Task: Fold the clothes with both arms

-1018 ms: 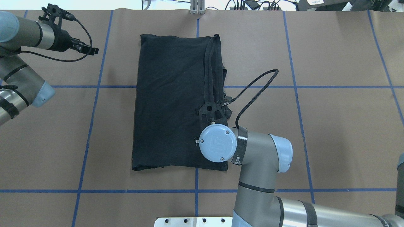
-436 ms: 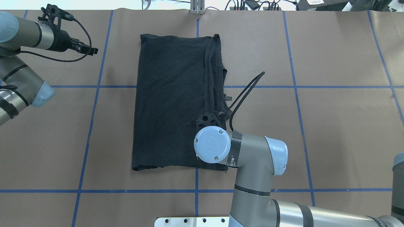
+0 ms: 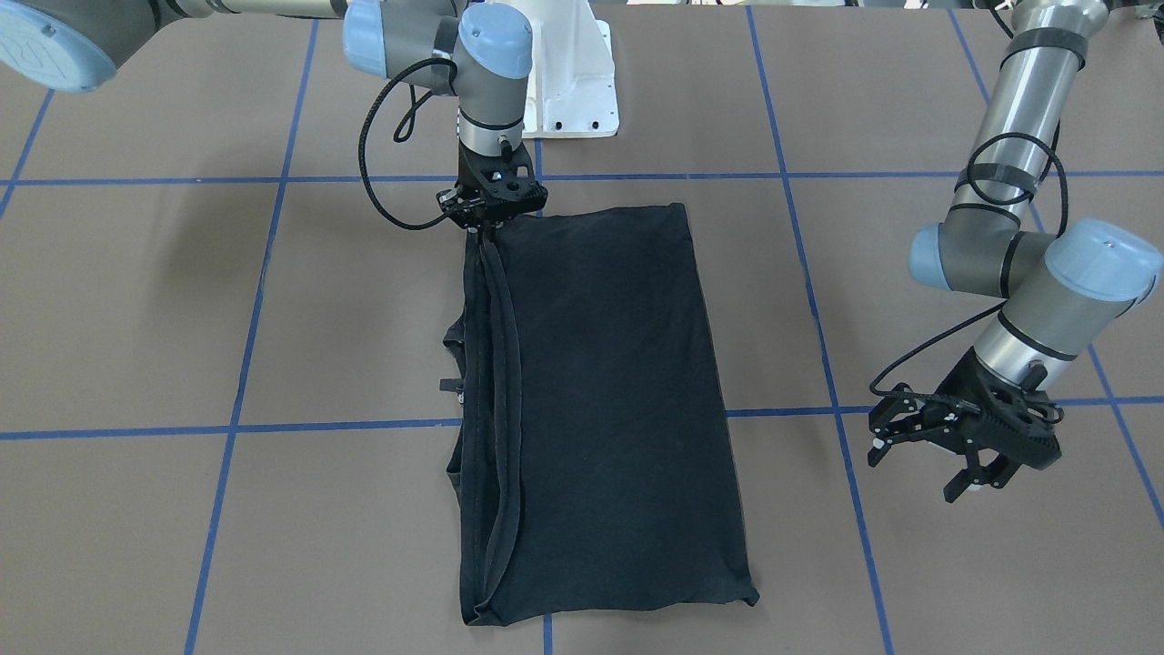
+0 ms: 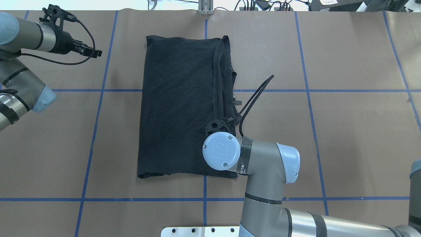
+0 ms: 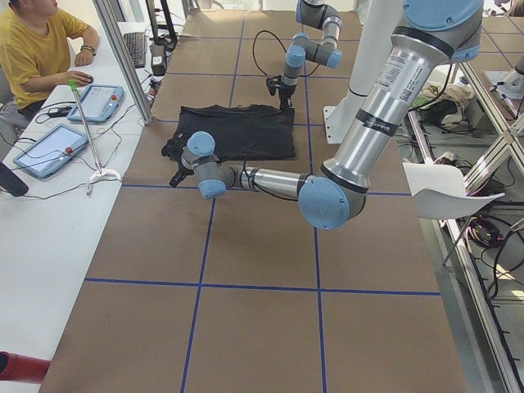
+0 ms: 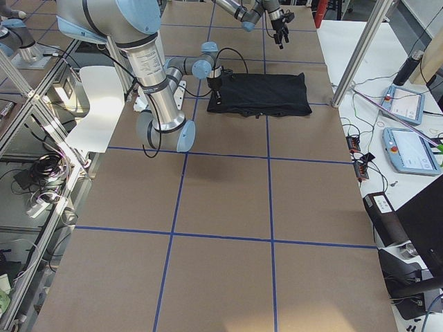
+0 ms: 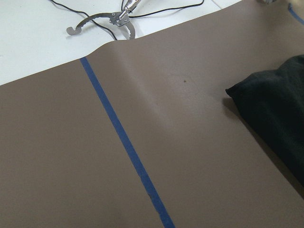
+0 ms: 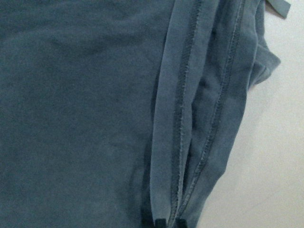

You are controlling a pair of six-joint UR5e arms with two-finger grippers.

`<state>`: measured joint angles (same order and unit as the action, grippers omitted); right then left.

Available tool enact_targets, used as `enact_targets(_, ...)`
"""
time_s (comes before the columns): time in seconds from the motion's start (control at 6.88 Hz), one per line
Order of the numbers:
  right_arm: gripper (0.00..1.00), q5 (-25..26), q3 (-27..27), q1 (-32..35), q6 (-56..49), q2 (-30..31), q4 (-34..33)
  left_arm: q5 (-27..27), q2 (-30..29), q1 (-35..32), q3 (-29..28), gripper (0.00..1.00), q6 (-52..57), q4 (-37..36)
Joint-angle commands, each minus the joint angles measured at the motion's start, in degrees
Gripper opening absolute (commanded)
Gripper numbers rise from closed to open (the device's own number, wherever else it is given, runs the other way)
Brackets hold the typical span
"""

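Observation:
The black T-shirt (image 4: 177, 105) lies folded in a long rectangle across the middle of the table, and also shows in the front view (image 3: 609, 382). No graphic or logo shows. My right gripper (image 3: 485, 229) stands near the shirt's near right corner, closing on doubled hem strips (image 4: 218, 75) raised along the right edge. The right wrist view shows the strips (image 8: 175, 118) running into its closing fingertips (image 8: 159, 222). From overhead the right wrist (image 4: 221, 150) hides the fingers. My left gripper (image 4: 98, 52) hovers open and empty over bare table, left of the shirt's far corner (image 7: 280, 109).
Blue tape lines (image 4: 95, 131) grid the brown table. The white pedestal base (image 3: 568, 82) stands at the near edge. Cables and a metal clamp (image 7: 116, 19) lie past the far edge. A seated person (image 5: 33, 49) and tablets (image 5: 94, 102) are at a side desk.
My right gripper has drawn back toward the robot along the shirt's right edge and down to the hem strips; its cable loop has tightened. The left arm has barely moved.

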<state>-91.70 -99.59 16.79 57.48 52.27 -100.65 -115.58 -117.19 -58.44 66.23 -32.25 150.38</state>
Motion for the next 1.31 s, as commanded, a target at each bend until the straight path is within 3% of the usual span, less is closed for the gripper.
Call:
enact_targets(0.0, 0.07, 0.3, 0.0, -0.1, -0.1, 0.0, -0.1, 0.0, 0.0, 0.1, 0.1, 1.00, 0.0, 0.0)
enact_targets(0.15, 0.00, 0.5, -0.1, -0.1, -0.1, 0.1, 0.0, 0.0, 0.0, 0.0, 0.1, 1.00, 0.0, 0.0)
enact_targets(0.58, 0.00, 0.6, -0.7, 0.0, 0.0, 0.4, 0.0, 0.0, -0.1, 0.1, 0.2, 1.00, -0.1, 0.0)
enact_targets(0.73, 0.43, 0.6, -0.3, 0.0, 1.0, -0.7, 0.7, 0.0, 0.0, 0.0, 0.2, 1.00, -0.1, 0.0)
enact_targets(0.87, 0.75, 0.6, -0.1, 0.0, 2.4, -1.1, 0.8, 0.0, -0.1, 0.0, 0.2, 1.00, -0.2, 0.0)
enact_targets(1.16, 0.71, 0.6, 1.7, -0.3, 3.2, -1.3, 0.7, 0.0, 0.0, 0.1, 0.2, 1.00, -0.2, 0.0)
